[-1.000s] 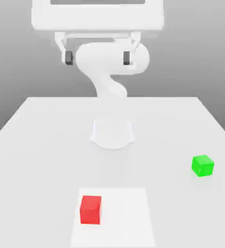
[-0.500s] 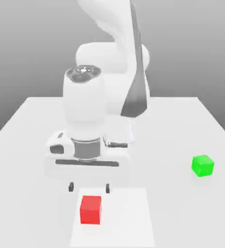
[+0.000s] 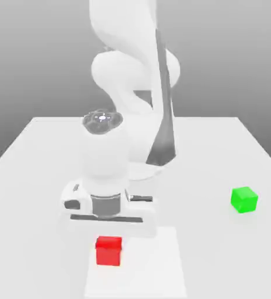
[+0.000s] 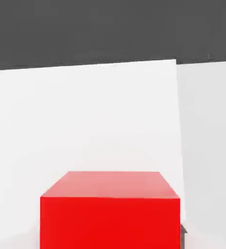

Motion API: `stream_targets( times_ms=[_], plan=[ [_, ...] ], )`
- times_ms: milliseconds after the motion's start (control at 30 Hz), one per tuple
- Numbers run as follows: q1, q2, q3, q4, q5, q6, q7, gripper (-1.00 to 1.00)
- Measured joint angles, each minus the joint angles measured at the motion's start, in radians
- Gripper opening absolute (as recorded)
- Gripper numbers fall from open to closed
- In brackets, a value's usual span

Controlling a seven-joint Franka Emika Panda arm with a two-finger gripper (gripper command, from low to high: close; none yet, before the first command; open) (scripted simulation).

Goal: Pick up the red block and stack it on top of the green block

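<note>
Since the white gripper (image 3: pixel 108 233) was lowered from above the table, its jaws have been closed on the small red cube (image 3: pixel 108 250) (still resting on the table's white panel (image 3: pixel 155 266)); lifting toward the green cube (image 3: pixel 244 200) is judged next.

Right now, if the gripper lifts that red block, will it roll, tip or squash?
The red block is a flat-faced cube sitting square on the table, so it probably won't roll and seems unlikely to tip. Its crisp straight edges in the hand view suggest it is rigid rather than squashy. The smooth, plain faces could be somewhat slippery, so a firm, centred grip looks wise.
</note>
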Motion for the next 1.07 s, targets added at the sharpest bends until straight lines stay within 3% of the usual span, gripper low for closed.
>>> stream_targets(
  times_ms=[567, 900, 1067],
  plan=[
    [0.677, -0.287, 0.388, -0.149, 0.112, -0.131, -0.375, -1.0],
    [0.648, -0.127, 0.42, -0.143, -0.185, -0.019, -0.187, -1.0],
    [0.64, -0.052, 0.425, -0.144, -0.22, 0.068, -0.162, -1.0]
  ],
)
